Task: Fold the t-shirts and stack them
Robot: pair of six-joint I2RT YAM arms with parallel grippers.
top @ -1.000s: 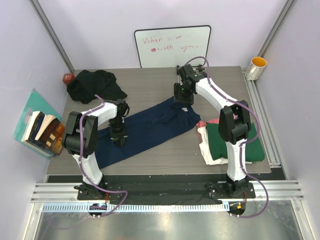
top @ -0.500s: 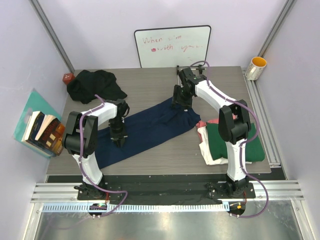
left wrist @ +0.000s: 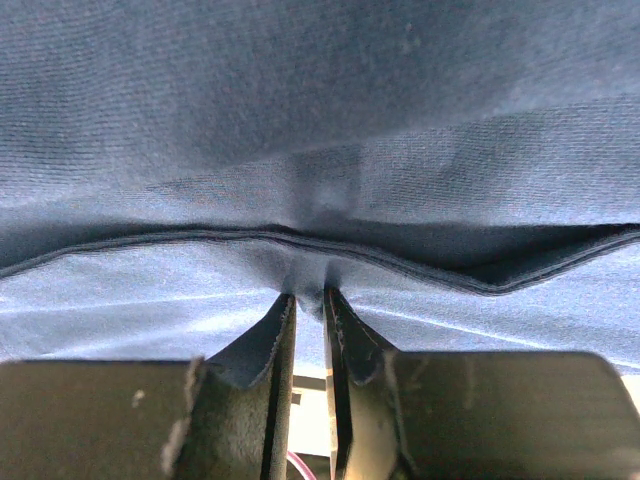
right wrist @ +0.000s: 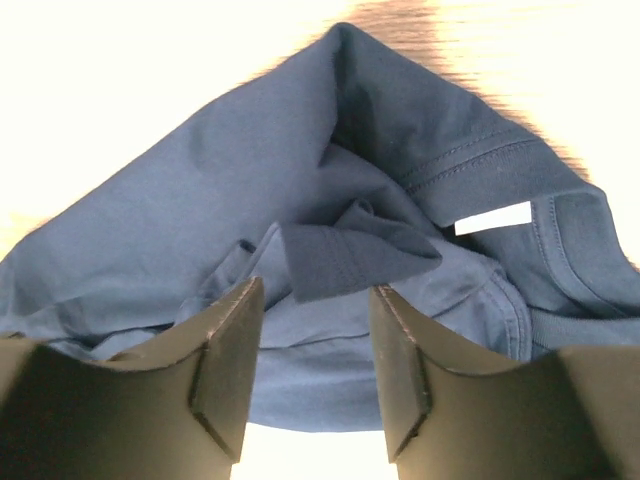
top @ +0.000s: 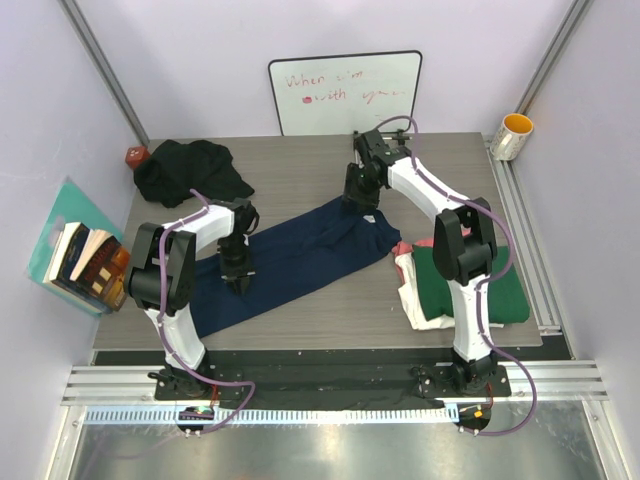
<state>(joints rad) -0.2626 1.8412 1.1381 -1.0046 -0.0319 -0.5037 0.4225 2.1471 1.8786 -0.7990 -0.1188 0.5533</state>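
Navy t-shirt [top: 300, 255]: we see it lying flat on the table [top: 300, 180], stretched from 7 o'clock to 1 o'clock across the middle in the top view.
Left gripper [left wrist: 308, 300]: we find its jaws nearly together, clamped on a raised fold of the navy t-shirt. A hem seam runs crosswise just past the tips, toward 12 o'clock in the wrist view.
Right gripper [right wrist: 315, 288]: its jaws stand apart. We see a bunched ridge of navy cloth in the gap between them, touching neither one. The collar [right wrist: 560, 250] and its white label [right wrist: 492, 218] lie toward 2 o'clock.
Black t-shirt [top: 190, 170]: we see a loose heap at 10 o'clock on the table.
Stack at 4 o'clock: the dark green t-shirt [top: 505, 285] lies on the cream-white t-shirt [top: 420, 305], and we see the pink-red t-shirt [top: 405, 248] peeking out at its far-left corner.
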